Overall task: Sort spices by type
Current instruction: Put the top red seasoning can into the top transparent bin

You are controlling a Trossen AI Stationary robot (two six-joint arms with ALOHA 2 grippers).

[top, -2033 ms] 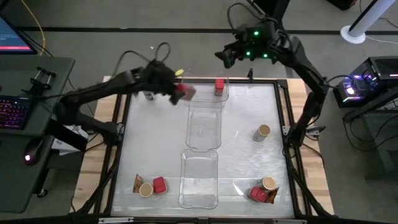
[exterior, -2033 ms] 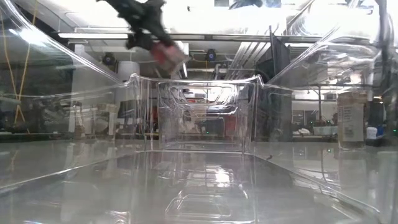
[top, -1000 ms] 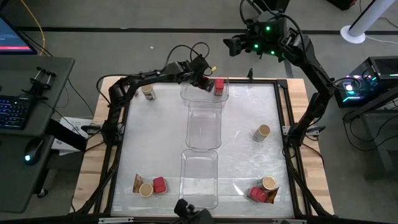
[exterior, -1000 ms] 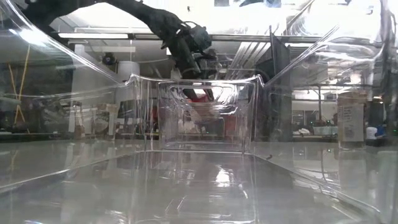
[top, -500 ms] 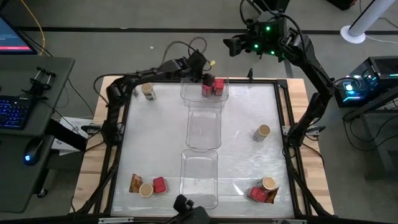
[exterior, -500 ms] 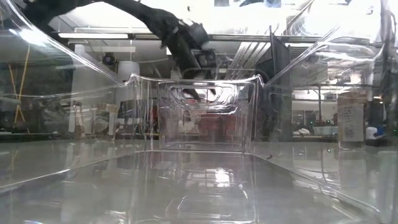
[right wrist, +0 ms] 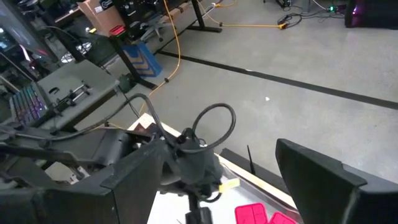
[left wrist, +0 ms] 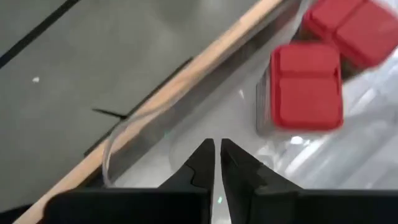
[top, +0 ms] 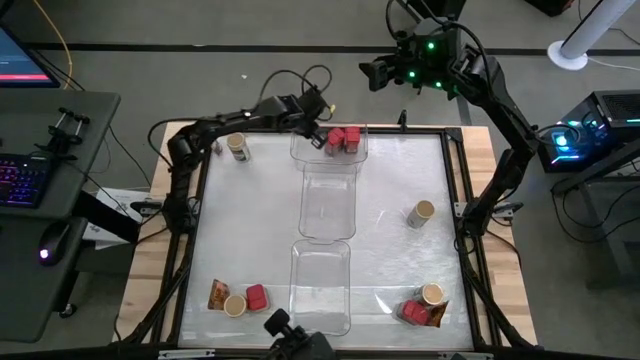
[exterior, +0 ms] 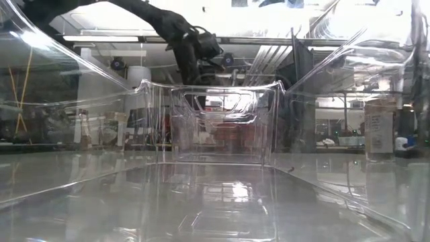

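Left gripper (top: 316,137) at the far table edge, fingers closed — right gripper (top: 372,72) raised, fingers apart.

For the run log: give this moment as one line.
left gripper: shut, empty, by far tray | red boxes: two in tray | right gripper: open, raised

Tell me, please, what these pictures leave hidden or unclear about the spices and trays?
- Low view: tray walls blur whatever sits inside; the red boxes can't be made out.
- High view: the packet bottom right lies partly under a red box and jar.
- Left wrist view: one red box is cut off by the edge.
- All labels: too small.
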